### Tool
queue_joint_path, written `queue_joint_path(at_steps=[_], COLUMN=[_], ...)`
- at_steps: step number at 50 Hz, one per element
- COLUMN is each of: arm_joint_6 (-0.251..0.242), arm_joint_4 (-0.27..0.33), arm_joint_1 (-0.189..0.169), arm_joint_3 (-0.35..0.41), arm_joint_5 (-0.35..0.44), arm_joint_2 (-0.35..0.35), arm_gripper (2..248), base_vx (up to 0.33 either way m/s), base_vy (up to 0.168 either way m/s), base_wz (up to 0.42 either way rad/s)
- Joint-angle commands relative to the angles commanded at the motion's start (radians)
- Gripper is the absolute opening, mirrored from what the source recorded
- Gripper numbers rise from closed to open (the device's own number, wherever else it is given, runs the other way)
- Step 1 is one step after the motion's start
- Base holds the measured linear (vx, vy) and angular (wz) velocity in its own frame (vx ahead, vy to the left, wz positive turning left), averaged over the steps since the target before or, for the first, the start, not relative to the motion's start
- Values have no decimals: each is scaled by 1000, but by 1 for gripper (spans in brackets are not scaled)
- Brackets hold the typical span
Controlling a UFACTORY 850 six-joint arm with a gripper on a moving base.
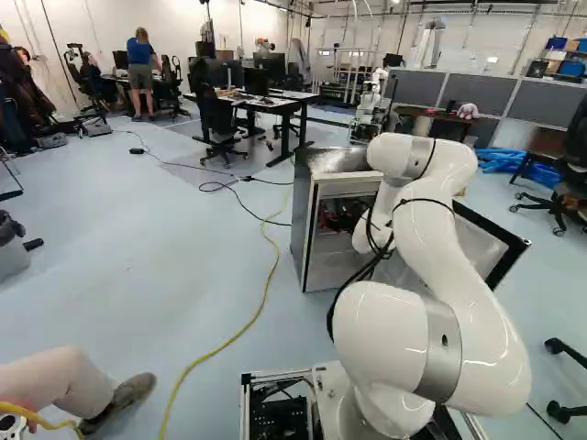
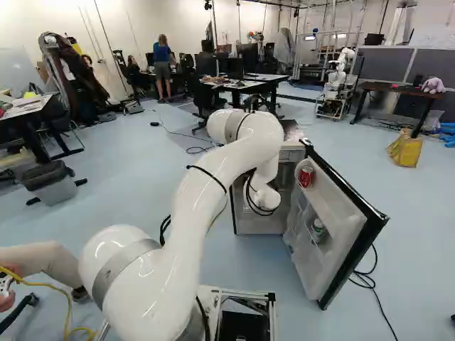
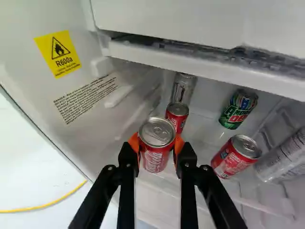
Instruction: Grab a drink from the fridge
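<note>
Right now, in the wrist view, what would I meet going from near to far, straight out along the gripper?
The gripper → the held red can → the second red can → the silver can behind it.

Gripped cola can (image 3: 155, 155): free room between it and fridge side wall (image 3: 33, 90); beyond, red can (image 3: 177, 117), then silver can (image 3: 184, 89) obstruct.

In the fridge (image 1: 300, 215), cans (image 3: 177, 116) behind one front can (image 3: 155, 160) — on its door (image 2: 314, 271), another can (image 2: 306, 177).
</note>
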State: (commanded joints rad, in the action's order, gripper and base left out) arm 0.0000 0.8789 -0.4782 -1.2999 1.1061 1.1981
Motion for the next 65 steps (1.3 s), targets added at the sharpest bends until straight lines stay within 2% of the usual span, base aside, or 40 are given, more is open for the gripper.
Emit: queue_joint_path(at_steps=[26, 65], arm_joint_6=[0, 0], arm_joint_4=[-22, -212], arm_joint_1=[-30, -73], arm_joint_3=[186, 480], arm_joint_5=[-18, -154], arm_joint_2=[-150, -397], arm_gripper=[90, 90], base_vx=[0, 0], base_vy=[0, 0], base_wz=[0, 0])
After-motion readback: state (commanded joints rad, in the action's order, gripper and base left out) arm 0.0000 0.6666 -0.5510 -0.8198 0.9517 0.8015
